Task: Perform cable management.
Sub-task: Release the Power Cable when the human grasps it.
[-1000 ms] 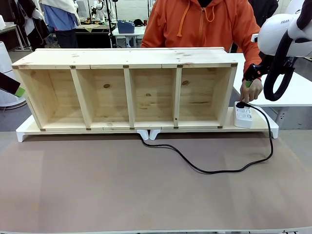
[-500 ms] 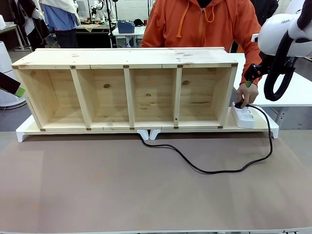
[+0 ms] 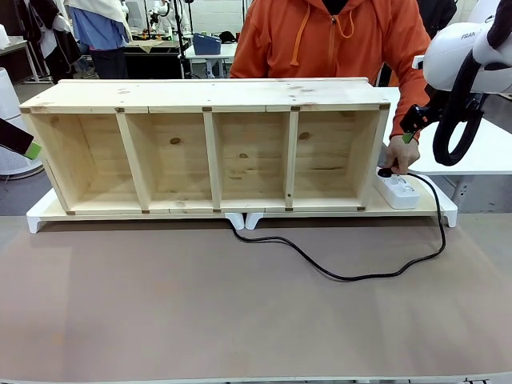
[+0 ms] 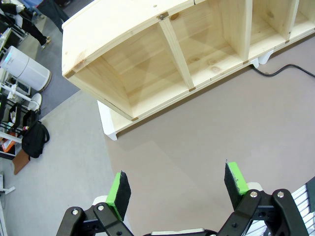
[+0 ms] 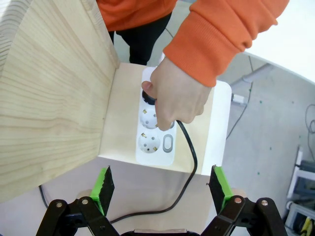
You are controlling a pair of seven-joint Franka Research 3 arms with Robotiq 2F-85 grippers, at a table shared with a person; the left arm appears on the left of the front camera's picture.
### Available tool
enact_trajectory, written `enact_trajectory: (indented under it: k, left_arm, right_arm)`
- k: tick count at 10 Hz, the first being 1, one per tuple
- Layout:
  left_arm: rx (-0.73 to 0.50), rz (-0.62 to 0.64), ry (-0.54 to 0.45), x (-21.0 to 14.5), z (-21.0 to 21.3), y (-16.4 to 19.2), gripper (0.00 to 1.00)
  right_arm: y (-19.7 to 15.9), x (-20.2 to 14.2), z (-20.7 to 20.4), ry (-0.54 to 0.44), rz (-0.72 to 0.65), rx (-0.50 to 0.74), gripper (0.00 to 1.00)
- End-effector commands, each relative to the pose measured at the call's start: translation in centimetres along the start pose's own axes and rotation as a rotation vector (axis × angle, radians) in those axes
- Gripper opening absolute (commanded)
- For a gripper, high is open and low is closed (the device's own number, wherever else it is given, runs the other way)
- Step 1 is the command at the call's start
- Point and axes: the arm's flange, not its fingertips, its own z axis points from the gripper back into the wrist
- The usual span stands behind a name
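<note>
The thin black cable (image 3: 344, 278) comes out from under the shelf's middle, loops across the brown mat and rises to the white power strip (image 3: 398, 190). A person's hand (image 5: 177, 96) grips its black plug (image 5: 147, 96) at the strip's far socket; I cannot tell whether the plug is seated. My right gripper (image 5: 162, 184) hovers open above the strip and hand, touching nothing. At the table's left end my left gripper (image 4: 177, 184) hangs open over the mat. A short stretch of the cable (image 4: 285, 69) crosses the left wrist view's top right.
A long wooden shelf (image 3: 212, 96) with several compartments lies on white risers (image 3: 36, 216) across the table's far half. The person in an orange hoodie (image 3: 332, 40) stands behind it. A white side table (image 3: 480, 156) is at the right. A brown mat (image 3: 200, 312) covers the near half.
The person's hand has shifted the strip and plug a little to the left, and the cable's loop on the mat moved slightly. Both arms have stayed put.
</note>
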Motion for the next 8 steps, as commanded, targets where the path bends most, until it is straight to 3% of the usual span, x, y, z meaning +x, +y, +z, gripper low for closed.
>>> enact_trajectory:
  k: [1, 8]
  left_arm:
    - [0.002, 0.004, -0.003, 0.12, -0.1, -0.01, 1.0]
    - [0.002, 0.004, -0.003, 0.12, -0.1, -0.01, 1.0]
  right_arm:
    - [-0.13, -0.05, -0.05, 0.0, -0.01, 0.008, 1.0]
    - [-0.13, -0.05, -0.05, 0.0, -0.01, 0.008, 1.0]
